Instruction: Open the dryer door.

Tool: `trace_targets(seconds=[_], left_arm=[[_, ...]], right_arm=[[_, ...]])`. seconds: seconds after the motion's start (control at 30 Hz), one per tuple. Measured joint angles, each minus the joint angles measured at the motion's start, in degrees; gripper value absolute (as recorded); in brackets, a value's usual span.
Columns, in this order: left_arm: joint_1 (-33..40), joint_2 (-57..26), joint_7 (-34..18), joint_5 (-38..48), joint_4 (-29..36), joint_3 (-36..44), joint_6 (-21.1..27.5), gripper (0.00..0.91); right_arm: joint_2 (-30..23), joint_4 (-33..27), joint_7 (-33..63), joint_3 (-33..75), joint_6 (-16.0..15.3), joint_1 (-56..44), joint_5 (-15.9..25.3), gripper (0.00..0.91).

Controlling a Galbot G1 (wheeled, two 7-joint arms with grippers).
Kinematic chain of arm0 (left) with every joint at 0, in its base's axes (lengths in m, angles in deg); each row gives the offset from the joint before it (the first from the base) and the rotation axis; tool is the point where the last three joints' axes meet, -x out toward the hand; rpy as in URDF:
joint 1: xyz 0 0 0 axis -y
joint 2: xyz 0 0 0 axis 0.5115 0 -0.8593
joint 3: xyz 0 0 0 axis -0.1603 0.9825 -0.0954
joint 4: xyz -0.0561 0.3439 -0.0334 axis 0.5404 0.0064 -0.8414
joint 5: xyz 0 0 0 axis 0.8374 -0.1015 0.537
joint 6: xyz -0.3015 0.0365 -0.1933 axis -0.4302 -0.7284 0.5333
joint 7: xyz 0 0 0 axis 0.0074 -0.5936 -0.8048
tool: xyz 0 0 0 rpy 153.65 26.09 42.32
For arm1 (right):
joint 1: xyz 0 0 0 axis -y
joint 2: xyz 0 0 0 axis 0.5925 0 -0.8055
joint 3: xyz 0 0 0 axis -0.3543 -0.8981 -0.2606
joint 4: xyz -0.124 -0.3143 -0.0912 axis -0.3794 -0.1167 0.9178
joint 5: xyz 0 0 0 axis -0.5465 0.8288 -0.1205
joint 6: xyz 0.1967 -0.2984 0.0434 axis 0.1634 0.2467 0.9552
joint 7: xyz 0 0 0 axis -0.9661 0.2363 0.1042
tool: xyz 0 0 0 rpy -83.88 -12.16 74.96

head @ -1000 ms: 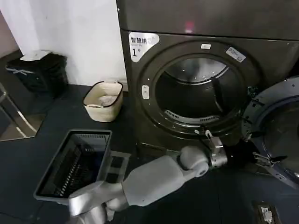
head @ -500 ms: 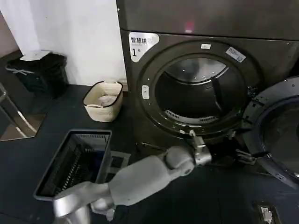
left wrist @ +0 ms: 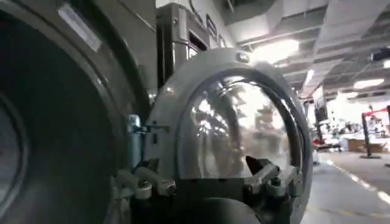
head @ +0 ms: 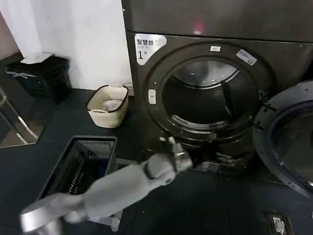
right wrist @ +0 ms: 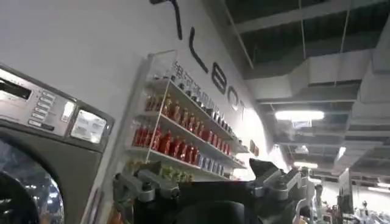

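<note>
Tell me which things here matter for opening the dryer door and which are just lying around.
Part of the job:
the dryer, drum opening exposed
the dryer door, swung open on the right
the left gripper, low in front of the drum opening, open and holding nothing

Just lying about:
the grey laundry basket
the cream basket
the black bin

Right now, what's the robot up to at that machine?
The dryer door is already swung wide open to the right of the dryer, leaving the round drum opening exposed. The left gripper is low in front of the drum opening, open and holding nothing, clear of the door. In the left wrist view the door's glass faces the camera beyond the open fingers. A grey laundry basket sits on the floor to the left.
</note>
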Motion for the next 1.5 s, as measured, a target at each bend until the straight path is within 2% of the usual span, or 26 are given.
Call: trace_targets(seconds=[0.13, 0.3, 0.63, 0.93, 1.03, 1.23, 1.33, 1.5], left_arm=[[0.17, -6.21, -1.08, -0.56, 4.33, 0.88, -1.58, 0.907], [0.03, -15.84, -1.91, -0.90, 9.55, 0.96, 0.33, 0.907], [-3.32, -34.78, -1.54, -0.33, 19.87, -1.95, 8.44, 0.907], [-11.68, -49.92, -1.52, 0.43, 26.75, -9.07, 19.52, 0.907], [-13.62, -53.90, 0.29, 2.09, 28.21, -11.47, 24.93, 0.907], [-16.21, -61.22, 7.49, 1.86, 28.77, -15.56, 34.60, 0.907], [-17.00, -64.40, 10.52, 0.50, 28.24, -16.41, 36.97, 0.907], [-18.16, -67.80, 12.75, -1.82, 26.57, -16.76, 39.68, 0.907]], right_arm=[[0.02, 0.64, -0.18, -0.18, -0.15, 0.34, 1.57, 0.907], [0.03, 1.30, -0.34, 0.29, -2.13, 0.61, 4.88, 0.907], [-0.05, 2.21, -0.64, 0.92, -2.19, 1.56, 7.31, 0.907], [0.07, 2.46, -0.71, -0.79, -2.24, 3.19, 7.43, 0.907], [0.07, 2.50, -0.77, -1.78, -2.25, 3.92, 7.51, 0.907], [0.14, 2.19, -1.23, -2.86, -2.23, 4.45, 7.53, 0.907], [0.40, 1.96, -1.48, -3.14, -2.14, 4.51, 7.53, 0.907], [0.85, 1.65, -1.67, -3.91, -1.91, 5.01, 7.70, 0.907]])
